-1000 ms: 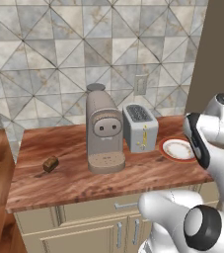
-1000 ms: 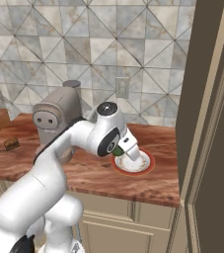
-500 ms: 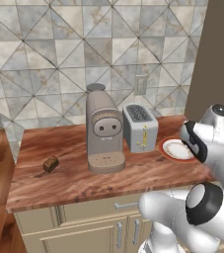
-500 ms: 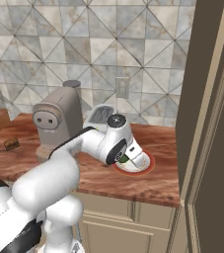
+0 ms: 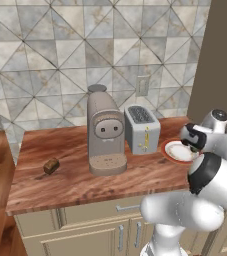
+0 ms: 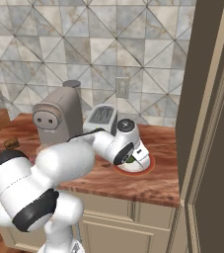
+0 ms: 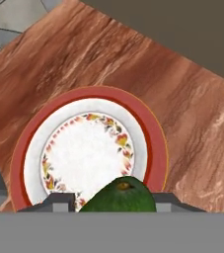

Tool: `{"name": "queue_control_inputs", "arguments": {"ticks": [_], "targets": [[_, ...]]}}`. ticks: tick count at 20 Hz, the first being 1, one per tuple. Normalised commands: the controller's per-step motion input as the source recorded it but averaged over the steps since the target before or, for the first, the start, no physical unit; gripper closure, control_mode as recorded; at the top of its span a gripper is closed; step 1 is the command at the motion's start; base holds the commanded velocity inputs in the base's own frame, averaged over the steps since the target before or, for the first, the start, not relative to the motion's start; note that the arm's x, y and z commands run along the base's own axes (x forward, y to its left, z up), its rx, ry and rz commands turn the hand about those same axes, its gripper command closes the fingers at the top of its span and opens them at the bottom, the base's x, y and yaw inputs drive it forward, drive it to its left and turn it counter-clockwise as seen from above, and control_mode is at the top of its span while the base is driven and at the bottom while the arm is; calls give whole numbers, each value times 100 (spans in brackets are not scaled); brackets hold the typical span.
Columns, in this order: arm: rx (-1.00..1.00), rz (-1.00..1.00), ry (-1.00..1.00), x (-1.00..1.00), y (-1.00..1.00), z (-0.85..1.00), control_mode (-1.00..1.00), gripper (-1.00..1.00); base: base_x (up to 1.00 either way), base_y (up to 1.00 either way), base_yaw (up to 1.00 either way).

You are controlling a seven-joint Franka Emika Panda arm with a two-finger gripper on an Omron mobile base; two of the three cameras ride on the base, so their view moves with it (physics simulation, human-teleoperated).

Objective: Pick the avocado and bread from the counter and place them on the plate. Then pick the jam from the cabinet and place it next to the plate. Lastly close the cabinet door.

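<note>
From the left base view, I saw my gripper (image 5: 191,146) low over the plate (image 5: 171,154) beside the toaster (image 5: 141,129); the bread (image 5: 51,165) lay far left on open counter (image 5: 70,185). From the right, the cabinet (image 6: 209,118) crowded close. In the hand view, my fingers (image 7: 59,201) clamped the avocado (image 7: 119,195) above the plate's near rim.

Base views flank arm, share plate (image 5: 177,150); hand view close above.

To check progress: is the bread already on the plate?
No, the bread lies on the counter left of the coffee machine, far from the plate.
</note>
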Motion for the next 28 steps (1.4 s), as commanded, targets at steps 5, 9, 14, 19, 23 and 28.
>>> {"name": "queue_control_inputs", "arguments": {"ticks": [5, 9, 14, 19, 23, 28], "targets": [[0, 0, 3, 37, -9, -20, -100, 100, 0, 0, 0], [0, 0, 4, 18, -8, -26, -100, 100, 0, 0, 0], [0, 0, 1, 2, -14, -27, -100, 100, 0, 0, 0], [0, 0, 0, 9, -11, -18, -100, 100, 0, 0, 0], [0, 0, 1, 13, -2, -19, -100, 100, 0, 0, 0], [0, 0, 2, 14, 0, -18, -100, 100, 0, 0, 0]]}}
